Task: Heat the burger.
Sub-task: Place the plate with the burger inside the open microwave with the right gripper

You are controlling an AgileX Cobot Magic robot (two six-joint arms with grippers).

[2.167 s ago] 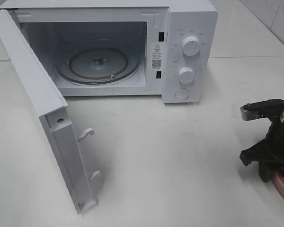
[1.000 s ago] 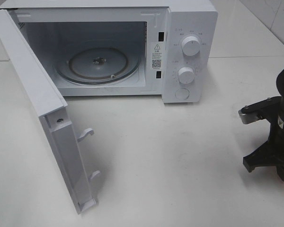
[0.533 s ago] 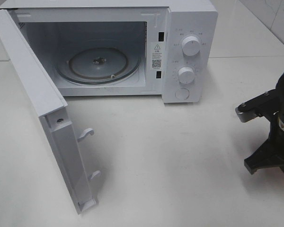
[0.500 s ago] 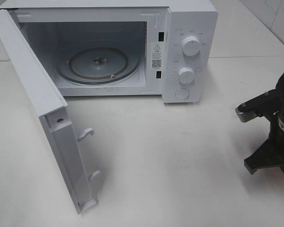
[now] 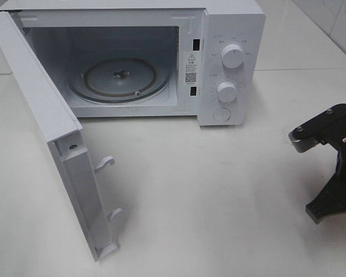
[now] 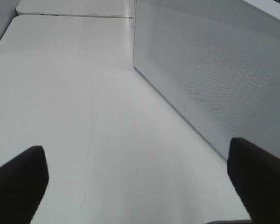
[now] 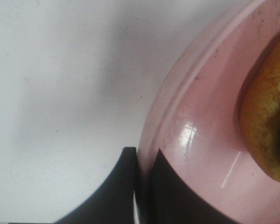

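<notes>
The burger showed only a golden-brown bun edge, sitting on the pink plate, and was seen solely by the right wrist camera. Right pincer was closed tight on the plate's rim, one finger inside it and one outside. Its arm stood at the worktop's right edge. Left pincer was spread wide, holding nothing, facing the perforated door of the microwave. The door was swung open, with the glass turntable inside.
</notes>
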